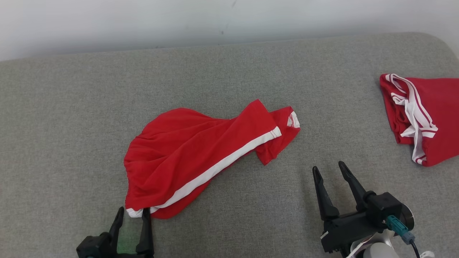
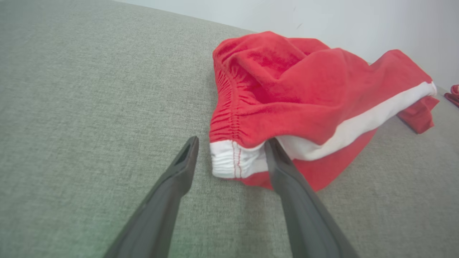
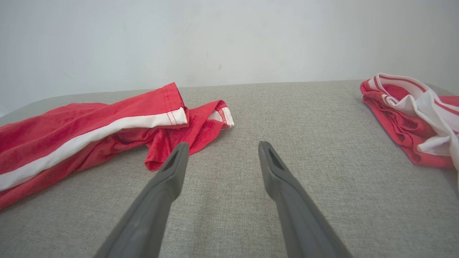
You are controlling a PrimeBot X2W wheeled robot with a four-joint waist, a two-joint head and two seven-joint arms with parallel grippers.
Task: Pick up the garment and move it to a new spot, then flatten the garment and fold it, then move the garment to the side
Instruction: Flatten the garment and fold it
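A crumpled red garment with a white side stripe lies in the middle of the grey fabric surface. Its gathered waistband faces left, and the legs trail to the far right. My left gripper is at the near white corner of the waistband, which lies between the open jaws. The right finger is tucked against the fold there. In the right wrist view the garment's leg ends lie to the left of my right gripper. My right gripper stands open and empty, right of the garment.
A second red and white garment lies bunched at the surface's right edge, also in the right wrist view as a red and white garment. A pale wall runs along the far edge. Bare grey fabric stretches to the left.
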